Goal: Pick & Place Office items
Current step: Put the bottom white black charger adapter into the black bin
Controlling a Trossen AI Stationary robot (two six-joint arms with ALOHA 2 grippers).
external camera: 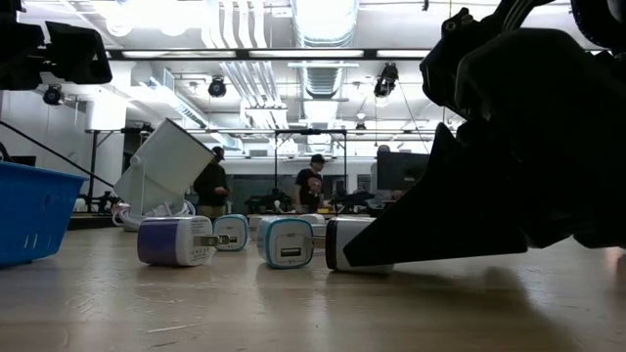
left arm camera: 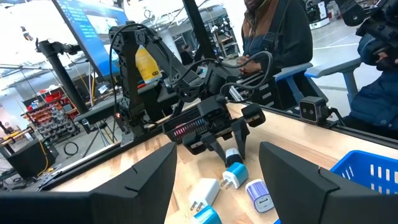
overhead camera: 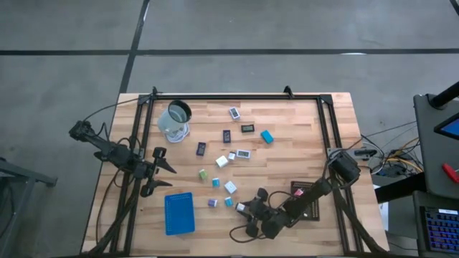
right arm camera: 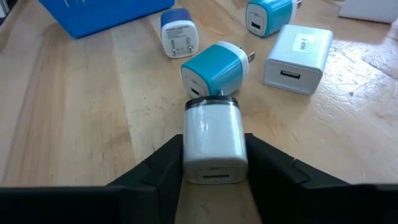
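Observation:
The office items are small charger-like blocks and flat labelled pieces scattered over the wooden table (overhead camera: 287,150). A white block with a black band (right arm camera: 214,143) lies flat near the front edge, its far end against a teal block (right arm camera: 214,68). My right gripper (right arm camera: 214,165) is shut on the white block (overhead camera: 240,208). A purple-and-white block (right arm camera: 177,31) and a white block (right arm camera: 298,56) lie just beyond. My left gripper (overhead camera: 163,175) waits open at the table's left edge, above the table and touching nothing. My right gripper pinches the white block's two long sides (right arm camera: 186,155) between its two fingers (right arm camera: 163,163), at the end nearest the wrist. The fingers come slanting down from the table's right and lie along the block. The block lies flat on the table (external camera: 357,244).
A blue tray (overhead camera: 178,213) lies at the front left, a black tray (overhead camera: 305,193) under my right arm. A clear cup (overhead camera: 175,120) stands at the back left. More small items lie across the middle (overhead camera: 226,154). People stand in the room beyond the table (external camera: 311,186).

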